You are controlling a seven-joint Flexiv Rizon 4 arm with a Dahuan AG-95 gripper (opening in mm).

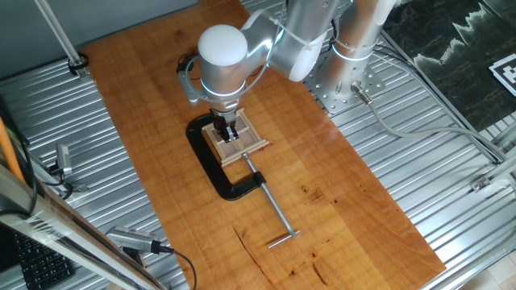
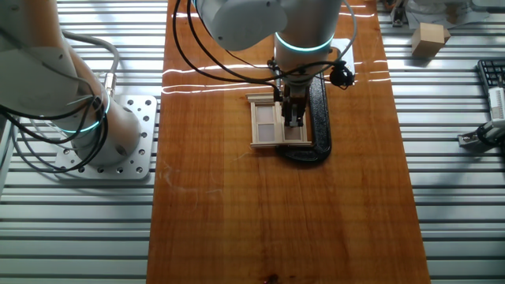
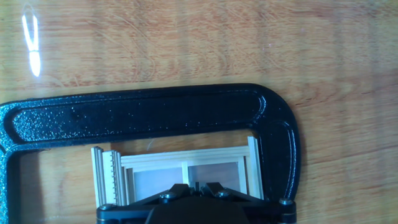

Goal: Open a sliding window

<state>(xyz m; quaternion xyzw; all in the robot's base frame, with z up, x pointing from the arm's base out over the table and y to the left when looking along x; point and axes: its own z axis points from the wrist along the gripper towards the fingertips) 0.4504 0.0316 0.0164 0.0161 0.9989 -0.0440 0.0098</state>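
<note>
Window (image 2: 275, 125) directly under claw (image 2: 293, 120) | clamp (image 1: 211, 165) holds frame | fingers narrow, seemingly touching sash centre; grip unclear | slide axis runs along clamp's back bar

text: none legible | labels: none | numbers: none | signs: none

Bright overhead light; glare streaks on tabletop (image 2: 237, 197).

The gripper (image 1: 229, 129) covers much of the sliding window (image 2: 268, 126), its fingertips too crowded to tell whether parted, while the hand view's bottom edge cuts off the window's near half and the C-clamp (image 3: 155, 115) at left.
</note>
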